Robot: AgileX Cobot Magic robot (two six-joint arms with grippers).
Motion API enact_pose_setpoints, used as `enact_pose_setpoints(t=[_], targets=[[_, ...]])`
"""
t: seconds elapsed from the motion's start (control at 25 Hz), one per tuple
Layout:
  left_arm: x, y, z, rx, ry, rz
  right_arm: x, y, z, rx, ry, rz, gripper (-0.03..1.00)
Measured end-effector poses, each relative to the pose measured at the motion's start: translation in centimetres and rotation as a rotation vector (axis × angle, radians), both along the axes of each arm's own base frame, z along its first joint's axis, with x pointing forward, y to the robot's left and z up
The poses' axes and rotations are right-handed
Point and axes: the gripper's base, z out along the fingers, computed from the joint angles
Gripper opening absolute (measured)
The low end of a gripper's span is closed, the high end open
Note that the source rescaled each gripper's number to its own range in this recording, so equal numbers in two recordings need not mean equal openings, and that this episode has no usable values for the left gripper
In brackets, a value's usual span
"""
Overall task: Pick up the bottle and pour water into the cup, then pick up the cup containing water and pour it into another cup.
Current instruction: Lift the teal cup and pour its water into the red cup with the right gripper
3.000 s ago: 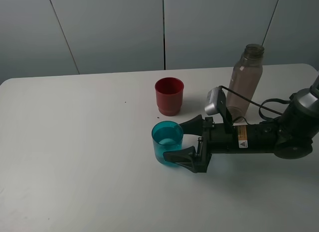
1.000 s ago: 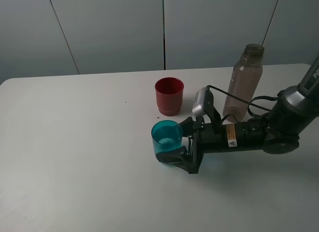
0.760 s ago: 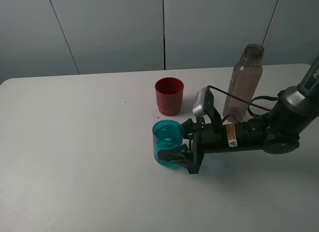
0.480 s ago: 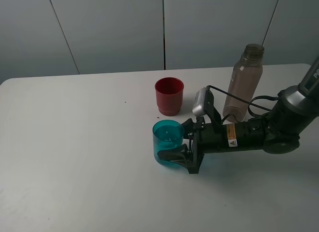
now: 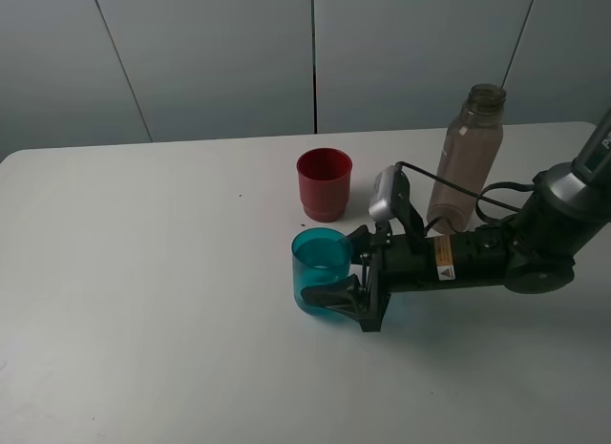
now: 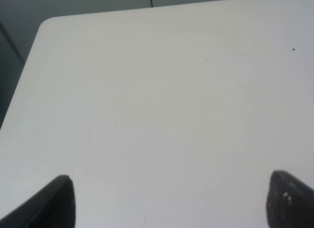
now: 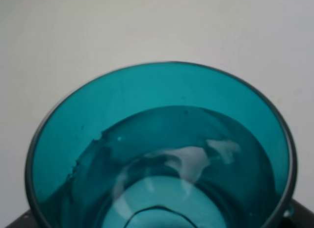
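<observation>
Right arm [image 5: 482, 256]: matte black, tubular forearm, bulbous round joint housing at the rear. Wrist camera [image 5: 386, 194]: small silver-grey box. Just behind the camera, a small orange label [image 5: 441, 255] with a dark warning triangle on a white patch. Thin black cable [image 5: 420, 167] runs back from the camera; more black loops farther behind. Right gripper [image 5: 334, 268]: black, wedge-shaped fingers. Left gripper [image 6: 174, 201]: two rounded black fingertips [image 6: 61, 201], one pale-flecked.

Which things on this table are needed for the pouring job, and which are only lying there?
Needed: translucent teal plastic tumbler, held by the right claw; tall smoky-grey plastic bottle; opaque red plastic cup.
Lying about: no other object visible on the white table.
</observation>
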Motion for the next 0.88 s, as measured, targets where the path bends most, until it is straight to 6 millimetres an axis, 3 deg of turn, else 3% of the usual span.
enact_pose_setpoints(t=[0.48, 0.88], targets=[[0.0, 0.0, 0.0, 0.000, 0.000, 0.000, 0.4, 0.3, 3.3, 0.043, -0.076, 0.015, 0.16], [0.0, 0.0, 0.0, 0.000, 0.000, 0.000, 0.5, 0.2, 7.1, 0.087, 0.010, -0.051, 0.16]])
